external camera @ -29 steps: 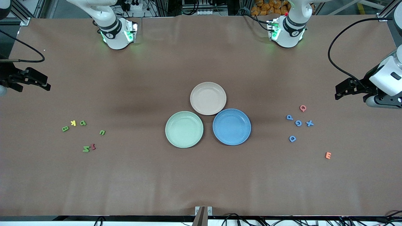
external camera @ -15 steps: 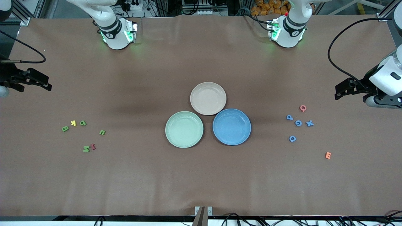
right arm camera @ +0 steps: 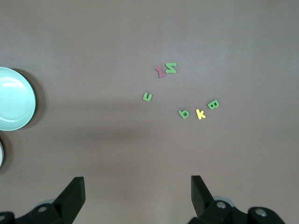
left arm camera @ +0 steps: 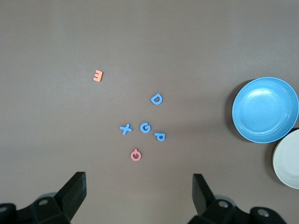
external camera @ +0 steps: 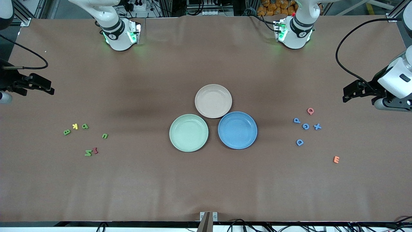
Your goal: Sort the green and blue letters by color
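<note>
Blue letters P (external camera: 296, 120), G (external camera: 305, 126), X (external camera: 317, 126) and D (external camera: 299, 142) lie in a loose group toward the left arm's end of the table. Green letters B (external camera: 67, 131), Z (external camera: 88, 153) and two more (external camera: 105, 136) lie toward the right arm's end. My left gripper (external camera: 349, 91) hangs open and empty over bare table beside the blue group; its wrist view shows the D (left arm camera: 156, 99) and G (left arm camera: 145, 127). My right gripper (external camera: 43, 87) hangs open and empty over the table's edge, with the green Z (right arm camera: 171, 68) and B (right arm camera: 213, 104) in its wrist view.
At mid-table stand a green plate (external camera: 189, 141), a blue plate (external camera: 237, 139) and a beige plate (external camera: 213, 109), all empty. A pink Q (external camera: 310, 111) and orange E (external camera: 336, 159) lie by the blue letters. A yellow K (external camera: 75, 126) and a red letter (external camera: 95, 150) lie among the green ones.
My right gripper has drifted a little inward over the table. The left arm and all the letters have stayed where they were.
</note>
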